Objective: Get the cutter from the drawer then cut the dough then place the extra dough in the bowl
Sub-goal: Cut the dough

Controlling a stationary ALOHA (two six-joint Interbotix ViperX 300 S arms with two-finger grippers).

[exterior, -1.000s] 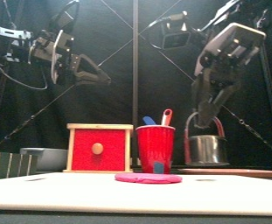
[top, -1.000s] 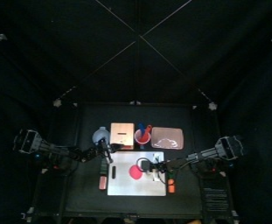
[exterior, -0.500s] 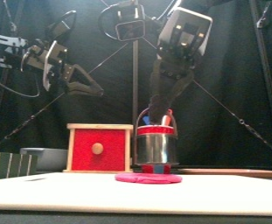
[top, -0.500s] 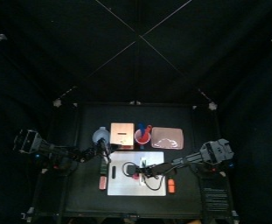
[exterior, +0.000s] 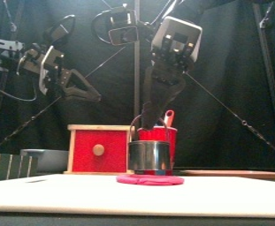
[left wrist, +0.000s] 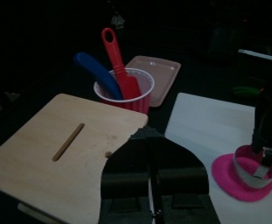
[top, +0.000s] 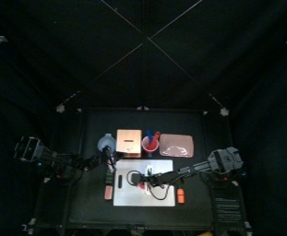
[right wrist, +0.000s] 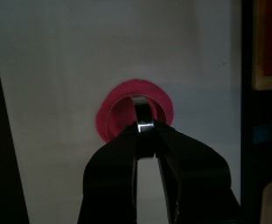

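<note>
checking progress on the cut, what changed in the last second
The right pincer, shut on the cutter, swung left from the dough's right side and came down, setting the cutter onto the dough. The left pincer sank a little; the wooden box, red cup and dough stayed put.

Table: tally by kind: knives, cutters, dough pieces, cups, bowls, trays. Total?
Toy knives: 2, blue knife and red knife
Metal cutter: 1
Dough disc: 1
Red cup: 1
Blue-grey bowl: 1
Pink tray: 1
Total: 7
</note>
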